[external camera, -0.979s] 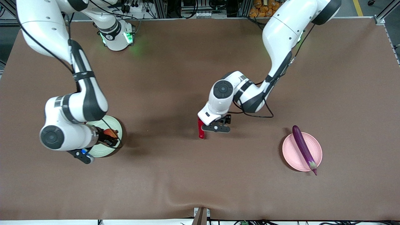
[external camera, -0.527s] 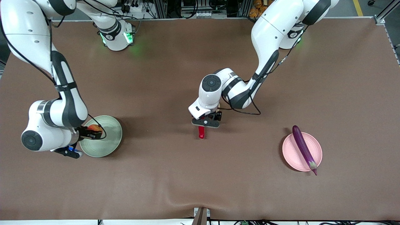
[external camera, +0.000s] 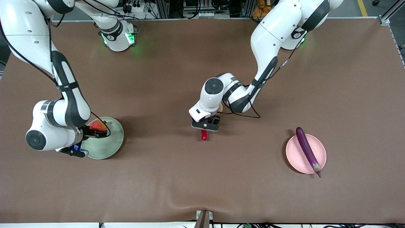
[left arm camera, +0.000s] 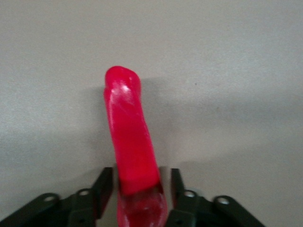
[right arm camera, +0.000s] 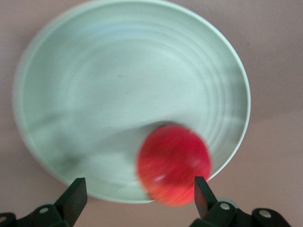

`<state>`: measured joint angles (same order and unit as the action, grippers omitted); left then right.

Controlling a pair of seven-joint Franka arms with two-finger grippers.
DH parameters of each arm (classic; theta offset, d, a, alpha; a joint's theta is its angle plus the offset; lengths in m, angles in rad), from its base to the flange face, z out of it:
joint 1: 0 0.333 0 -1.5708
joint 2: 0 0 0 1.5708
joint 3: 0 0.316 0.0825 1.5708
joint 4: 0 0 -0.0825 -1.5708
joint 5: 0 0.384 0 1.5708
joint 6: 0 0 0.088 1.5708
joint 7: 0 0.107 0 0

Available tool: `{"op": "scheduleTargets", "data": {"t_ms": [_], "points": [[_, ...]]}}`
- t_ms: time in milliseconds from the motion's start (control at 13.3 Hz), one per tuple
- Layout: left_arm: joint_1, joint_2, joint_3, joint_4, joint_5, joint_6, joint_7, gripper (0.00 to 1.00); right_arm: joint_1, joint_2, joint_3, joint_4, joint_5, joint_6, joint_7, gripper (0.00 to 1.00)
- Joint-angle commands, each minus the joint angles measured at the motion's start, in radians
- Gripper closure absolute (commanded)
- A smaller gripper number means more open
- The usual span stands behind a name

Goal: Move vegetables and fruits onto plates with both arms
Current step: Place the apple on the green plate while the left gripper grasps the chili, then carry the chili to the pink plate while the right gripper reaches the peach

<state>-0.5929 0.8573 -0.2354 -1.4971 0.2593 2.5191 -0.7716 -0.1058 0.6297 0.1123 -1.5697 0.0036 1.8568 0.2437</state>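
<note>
Chili pepper [external camera: 204,135] lies near the middle of the brown table [external camera: 177,177] in the front view, only its red tip poking out from under the left gripper [external camera: 205,126], which is down over it. Toward the left arm's end of the table, the purple eggplant [external camera: 308,151] lies slantwise across the pink plate [external camera: 295,158], its stem end overhanging the rim nearest the camera. Toward the right arm's end, the right gripper [external camera: 95,131] hangs over the green plate [external camera: 107,148], a red fruit [external camera: 98,126] showing at its fingers; the wrist hides part of the plate. The left wrist view gives what the front view cannot: the chili pepper [left arm camera: 131,142] runs between the two black fingers [left arm camera: 103,187], which sit close on either side of its cut-off lower end, still apart but closing. The right wrist view shows the fingers [right arm camera: 75,195] spread wide, the blurred red fruit [right arm camera: 173,164] loose between them at the green plate's [right arm camera: 94,71] rim; whether it rests on the plate is unclear.
</note>
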Motion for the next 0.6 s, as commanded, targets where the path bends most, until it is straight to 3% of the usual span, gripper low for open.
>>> {"op": "scheduleTargets", "data": {"t_ms": [0,301,527], "points": [[-0.028,-0.003,0.033,0.021,0.043,-0.02,-0.029,1.0,0.033,-0.018,0.007,0.114,0.108,-0.074,0.005,0.0],[-0.025,-0.208,0.041,0.021,0.074,-0.256,-0.032,1.0,0.178,-0.008,0.006,0.168,0.147,-0.065,0.251,0.0],[0.071,-0.319,0.044,0.05,0.008,-0.345,-0.025,1.0,0.28,-0.005,0.007,0.192,0.151,-0.039,0.458,0.0]]}}
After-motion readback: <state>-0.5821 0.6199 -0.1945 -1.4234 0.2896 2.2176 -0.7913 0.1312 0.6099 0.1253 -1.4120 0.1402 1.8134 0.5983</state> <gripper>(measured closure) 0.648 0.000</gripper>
